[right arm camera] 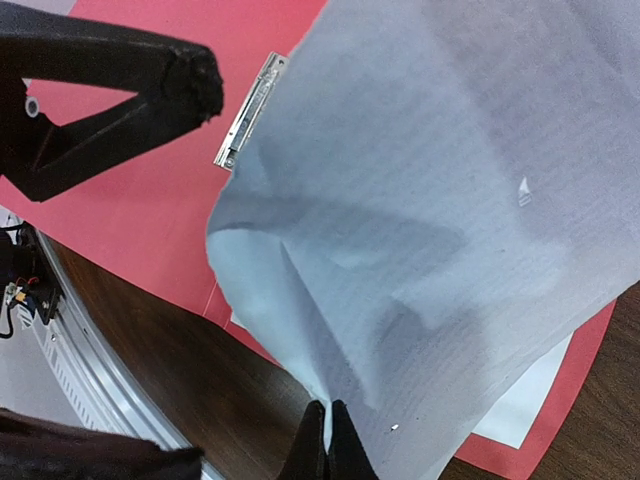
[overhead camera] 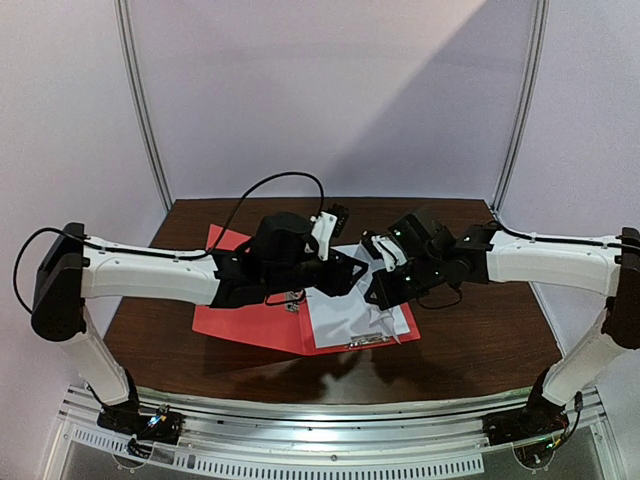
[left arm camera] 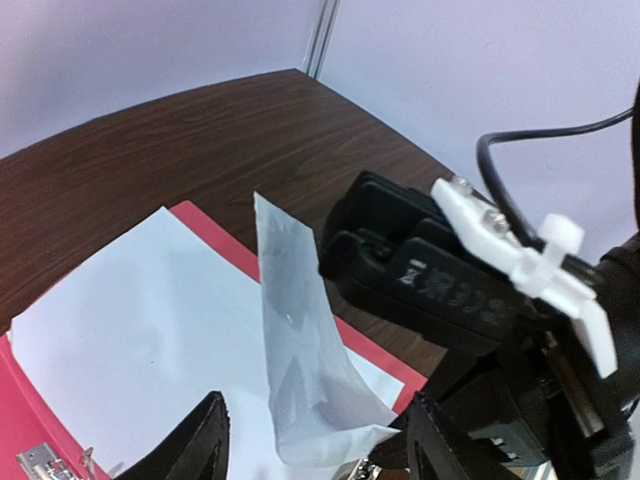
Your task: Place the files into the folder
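Note:
The red folder (overhead camera: 250, 325) lies open on the table, and its metal clip (right arm camera: 250, 110) shows in the right wrist view. The large white sheet (overhead camera: 335, 325) lies flat on the folder's right half and also shows in the left wrist view (left arm camera: 130, 310). My right gripper (right arm camera: 328, 412) is shut on the edge of the small white sheet (right arm camera: 430, 200). It holds this sheet, bent and lifted, above the large sheet. My left gripper (left arm camera: 318, 405) is open, with the hanging small sheet (left arm camera: 300, 350) between its fingers and not pinched. The two grippers are close together over the folder's right half.
The dark wooden table (overhead camera: 480, 330) reaches past the folder on the right and the front. A metal rail (overhead camera: 330, 415) runs along the near edge. Pale walls with upright poles (overhead camera: 145, 110) close in the back. A black cable (overhead camera: 290, 180) loops above the left arm.

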